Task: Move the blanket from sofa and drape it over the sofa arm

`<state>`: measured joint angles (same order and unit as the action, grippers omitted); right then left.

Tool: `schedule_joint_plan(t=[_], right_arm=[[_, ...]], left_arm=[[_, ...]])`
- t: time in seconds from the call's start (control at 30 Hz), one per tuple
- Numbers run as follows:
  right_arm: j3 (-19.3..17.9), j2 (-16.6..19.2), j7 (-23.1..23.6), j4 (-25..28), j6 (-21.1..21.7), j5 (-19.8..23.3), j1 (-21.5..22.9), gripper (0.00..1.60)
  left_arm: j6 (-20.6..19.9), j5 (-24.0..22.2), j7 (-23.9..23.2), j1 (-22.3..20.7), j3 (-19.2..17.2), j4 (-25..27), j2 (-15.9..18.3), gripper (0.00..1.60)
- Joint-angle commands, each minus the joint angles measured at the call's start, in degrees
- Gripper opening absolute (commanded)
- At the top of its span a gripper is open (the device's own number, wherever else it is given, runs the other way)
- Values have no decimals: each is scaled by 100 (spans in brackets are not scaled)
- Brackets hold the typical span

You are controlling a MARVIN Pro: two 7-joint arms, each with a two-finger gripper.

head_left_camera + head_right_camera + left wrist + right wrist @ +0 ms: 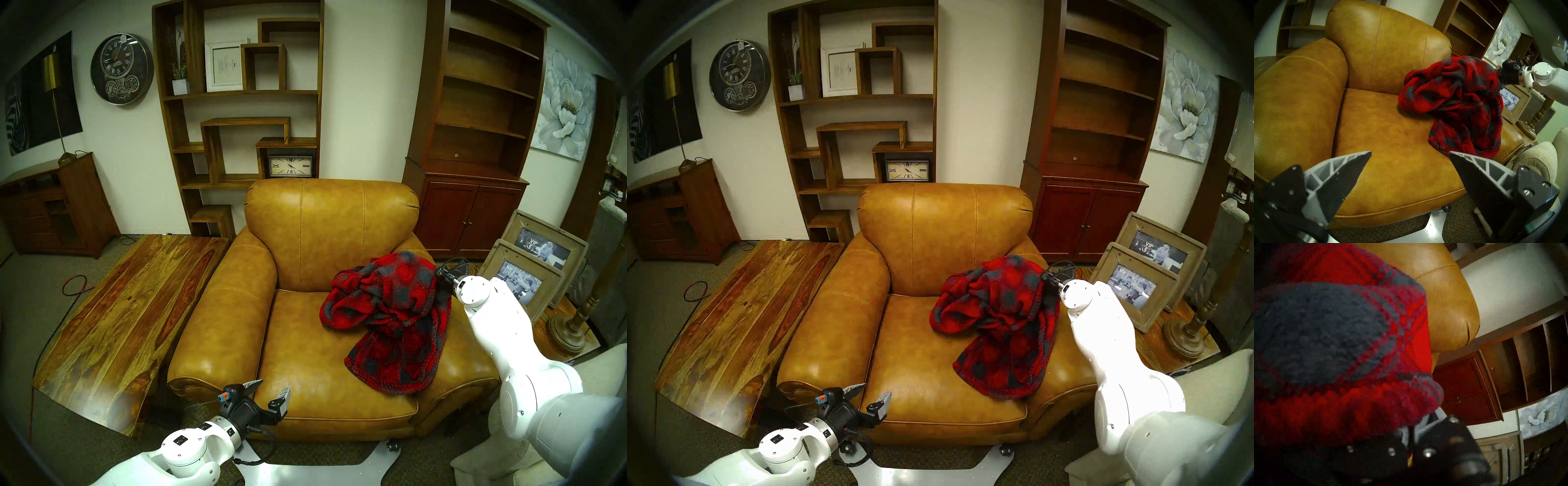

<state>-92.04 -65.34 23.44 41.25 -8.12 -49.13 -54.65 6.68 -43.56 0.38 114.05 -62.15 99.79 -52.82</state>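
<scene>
The red and dark grey plaid blanket (390, 315) lies bunched on the right half of the tan leather sofa's seat (305, 339). Part of it lies against the inner side of the right-hand sofa arm (471, 356). My right gripper (438, 276) is at the blanket's upper right edge, above the arm, shut on the blanket. Its fingertips are buried in fleece (1339, 344); the finger mounts sit close together. The blanket rises to a peak there. My left gripper (271, 390) is open and empty over the seat's front left corner, away from the blanket (1466, 101).
A low wooden table (129, 305) stands left of the sofa. Two framed pictures (529, 271) and a lamp base (570, 332) stand just right of the sofa arm. A beige fabric chair (604, 366) is at the near right. Bookcases line the back wall.
</scene>
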Motion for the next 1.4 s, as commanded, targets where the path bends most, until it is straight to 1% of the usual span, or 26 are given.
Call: schedule_joint_plan(t=[0.0,0.03,0.07,0.1,0.13,0.17,0.37,0.4,0.43,0.47,0.5,0.53,0.6,0.63,0.7,0.83,0.87,0.9,0.93,0.97,1.37], right_arm=[[-523,680,194,-46,-215,-277,404,0],[-597,712,216,-83,-212,-318,424,0],[-751,645,235,-118,-204,-369,471,0],[-743,803,301,-161,-259,-376,486,0],[-777,889,357,-199,-301,-415,505,0],[-883,829,365,-230,-292,-474,532,0],[-1023,1161,636,-467,-515,-635,668,0],[-986,1283,699,-517,-581,-649,675,0],[-1098,1164,698,-544,-555,-713,704,0],[-1033,1326,766,-603,-635,-702,706,0],[-1103,1298,795,-641,-648,-753,744,0],[-1077,1389,835,-676,-692,-761,749,0],[-1133,1419,879,-748,-723,-804,786,0],[-1091,1551,927,-803,-785,-819,774,0],[-1182,1508,948,-874,-795,-880,807,0],[-1152,1752,1032,-1029,-930,-919,816,0],[-1226,1656,1022,-1061,-917,-968,856,0],[-1163,1809,1059,-1102,-980,-956,857,0],[-1212,1743,1038,-1112,-959,-985,879,0],[-1185,1839,1053,-1179,-1014,-983,883,0],[-1240,1978,972,-1557,-1162,-1149,1055,0]], left_arm=[[15,6,-1,9,-8,70,11,160],[15,6,-1,7,-8,67,9,160],[15,6,-2,7,-8,66,9,160],[15,6,-2,6,-8,65,9,160],[14,5,-3,6,-7,64,8,160],[14,5,-3,5,-7,63,8,160],[14,5,-7,3,-7,57,6,160],[14,5,-8,3,-7,56,5,160],[13,5,-8,2,-7,55,5,160],[13,5,-9,2,-7,54,5,160],[13,5,-9,1,-7,52,4,160],[13,5,-10,1,-7,51,4,160],[13,4,-11,-1,-6,48,2,160],[13,4,-12,-1,-6,45,2,160],[12,4,-13,-3,-6,41,0,160],[13,4,-16,-6,-5,33,-2,160],[13,4,-17,-6,-5,32,-3,160],[13,4,-18,-6,-5,31,-3,160],[13,4,-18,-7,-5,30,-3,160],[13,4,-19,-7,-5,29,-4,160],[15,4,-32,-13,-5,14,-9,160]])
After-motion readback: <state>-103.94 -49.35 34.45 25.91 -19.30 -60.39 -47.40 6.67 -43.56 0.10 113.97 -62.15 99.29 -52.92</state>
